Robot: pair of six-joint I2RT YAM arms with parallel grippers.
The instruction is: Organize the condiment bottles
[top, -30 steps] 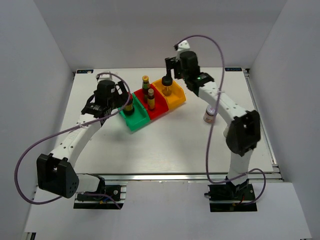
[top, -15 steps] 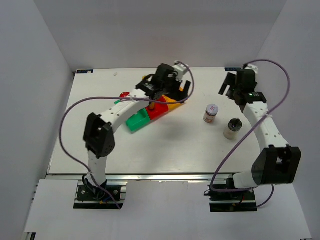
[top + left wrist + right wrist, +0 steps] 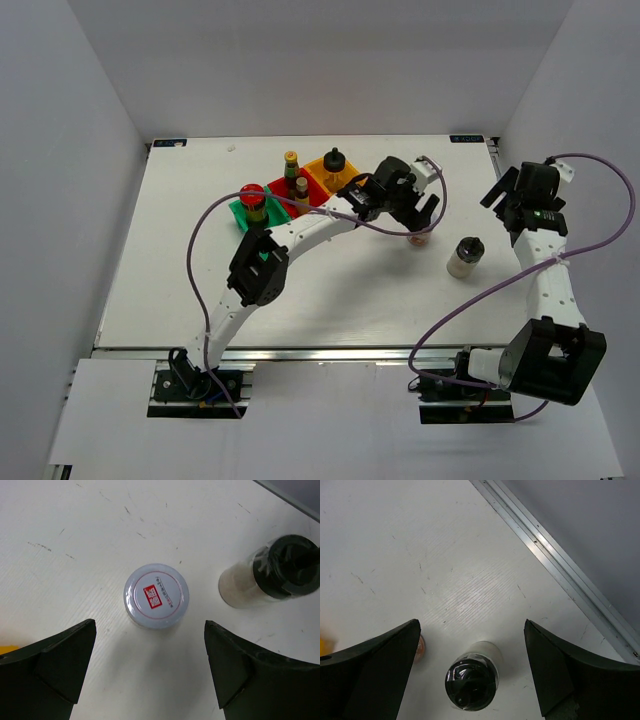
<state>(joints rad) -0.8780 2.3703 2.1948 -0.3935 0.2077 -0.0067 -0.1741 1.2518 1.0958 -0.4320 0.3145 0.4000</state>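
White table [image 3: 200, 290] with green bin [image 3: 238, 213], red bin [image 3: 280, 195], orange bin [image 3: 316, 170], white-lidded jar [image 3: 156, 596], black-topped shaker [image 3: 464, 257]

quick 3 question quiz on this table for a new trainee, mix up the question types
1. True or false: the white-lidded jar stands on the bare table.
2. How many bottles stand in the red bin? A one, B two, C three.
3. Fill in: the left gripper hovers over the white-lidded jar with its jaws ___.
Key: 1 true; 2 B; 3 open.
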